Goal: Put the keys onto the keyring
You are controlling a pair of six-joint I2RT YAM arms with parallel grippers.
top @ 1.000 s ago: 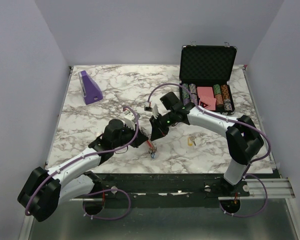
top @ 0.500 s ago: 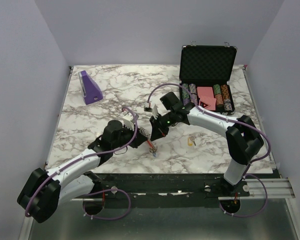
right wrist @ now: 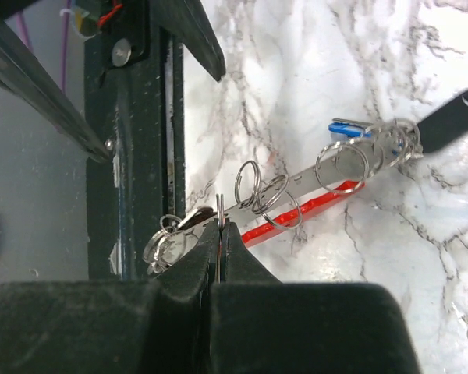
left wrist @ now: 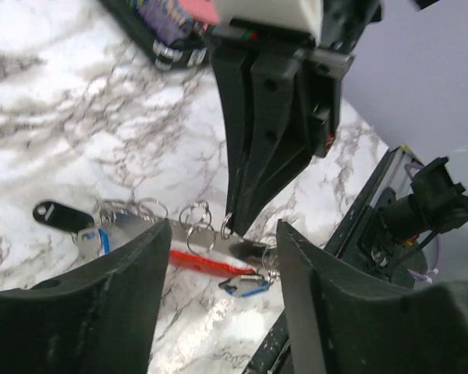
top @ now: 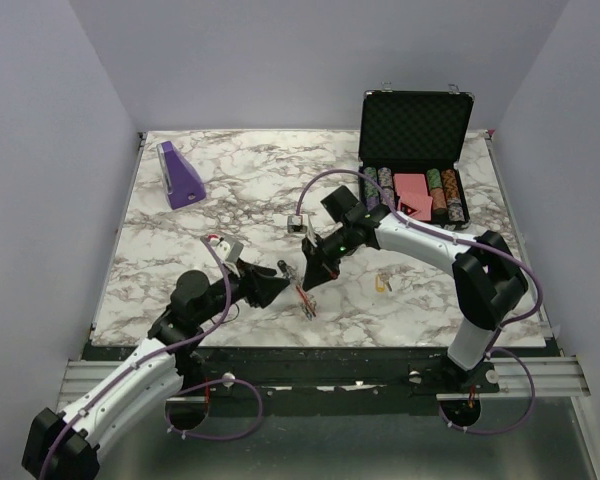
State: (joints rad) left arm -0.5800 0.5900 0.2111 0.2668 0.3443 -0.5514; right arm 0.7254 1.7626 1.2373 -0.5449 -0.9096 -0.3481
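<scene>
The keyring hangs from my right gripper near the table's front edge: a red curved piece under a metal bar with several thin rings, and a dark tag. Blue keys hang on it. My right gripper is shut on one thin ring, its tip pointing down onto the bunch. My left gripper stands open just left of the keyring, and nothing sits between its fingers. A yellow key lies alone to the right.
An open black case with poker chips stands at the back right. A purple wedge stands at the back left. The table's dark front rail runs right beside the keyring.
My left gripper has opened and risen a little, staying close to the keyring. My right gripper stays shut on the ring and has barely shifted.
</scene>
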